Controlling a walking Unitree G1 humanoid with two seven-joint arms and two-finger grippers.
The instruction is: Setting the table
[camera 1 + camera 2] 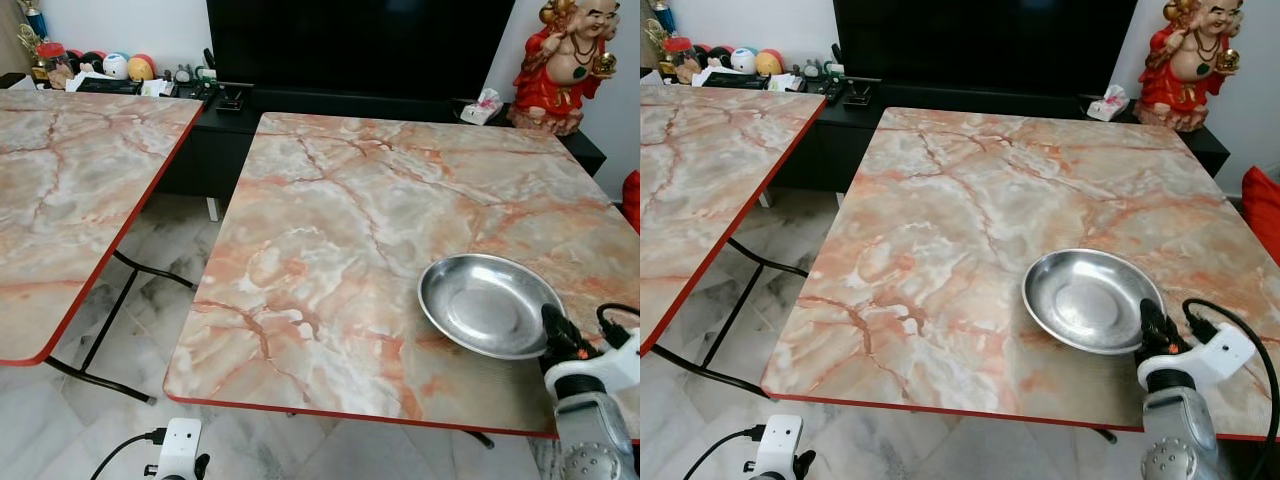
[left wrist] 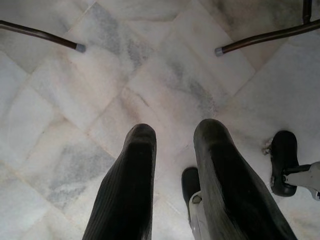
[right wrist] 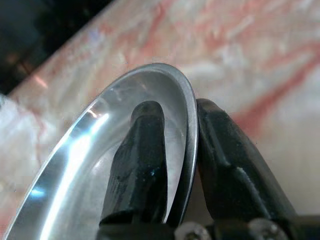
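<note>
Landmark: marble table, red-edged, in front of the robot.
Left gripper: hangs idle below the table's near edge, fingers slightly apart over floor tiles.
Steel plate: held just above the table, near its near right corner.
Right gripper: jaws pinch the plate's near rim, likely to place it.

A round, shallow stainless-steel dish is held just above the near right part of a marble-patterned table with a red edge. The right gripper closes its black fingers on the dish's near right rim. A second matching marble table stands to the left. A red laughing Buddha statue sits beyond, beside a black television.
</note>
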